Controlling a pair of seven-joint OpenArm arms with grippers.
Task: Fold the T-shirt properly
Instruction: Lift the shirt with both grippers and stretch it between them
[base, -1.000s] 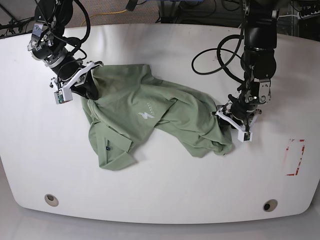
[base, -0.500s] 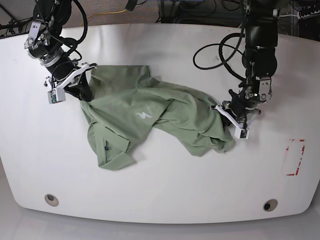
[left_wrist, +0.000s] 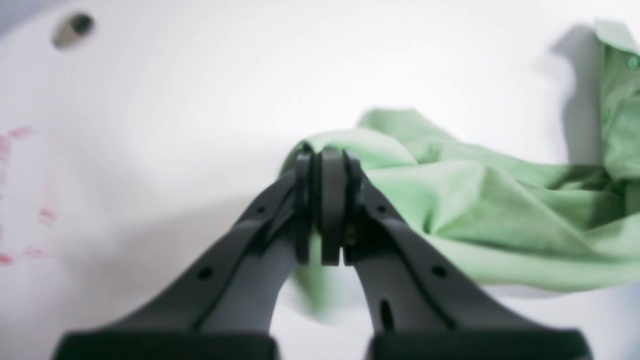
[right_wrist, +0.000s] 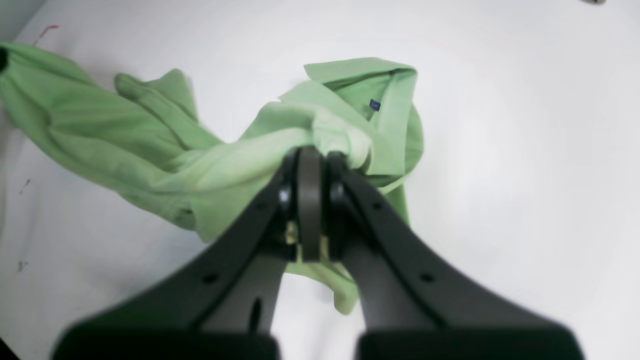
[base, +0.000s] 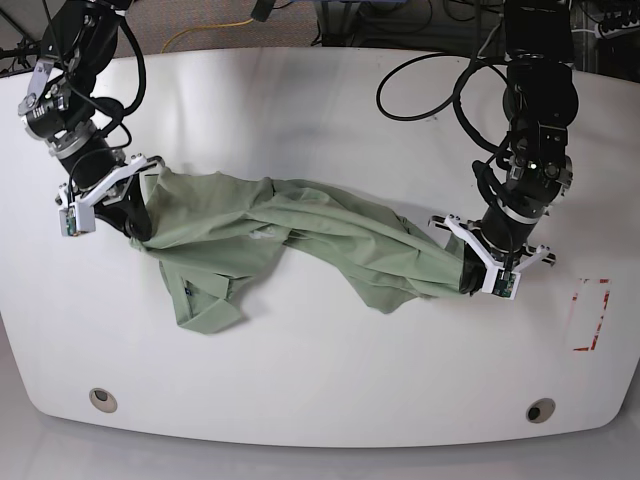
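The pale green T-shirt (base: 300, 225) hangs stretched in a crumpled band between my two grippers over the white table (base: 320, 370). My left gripper (base: 468, 272) is at the base view's right, shut on a bunched edge of the T-shirt (left_wrist: 475, 200). In the left wrist view the left gripper (left_wrist: 325, 155) has fabric pinched between its pads. My right gripper (base: 140, 228) is at the base view's left. In its own view the right gripper (right_wrist: 310, 155) is shut on a fold of the T-shirt (right_wrist: 150, 140). The collar (right_wrist: 390, 85) with its blue tag (right_wrist: 375, 105) droops just beyond it.
Red tape marks (base: 590, 315) lie on the table at the right edge. Two round holes (base: 102, 399) (base: 540, 411) sit near the front edge. Black cables (base: 420, 90) loop behind the left arm at the back.
The left gripper has shut on the shirt's right edge. Both arms moved outward, pulling the heaped shirt into a long taut band; the collar end slid toward the left.
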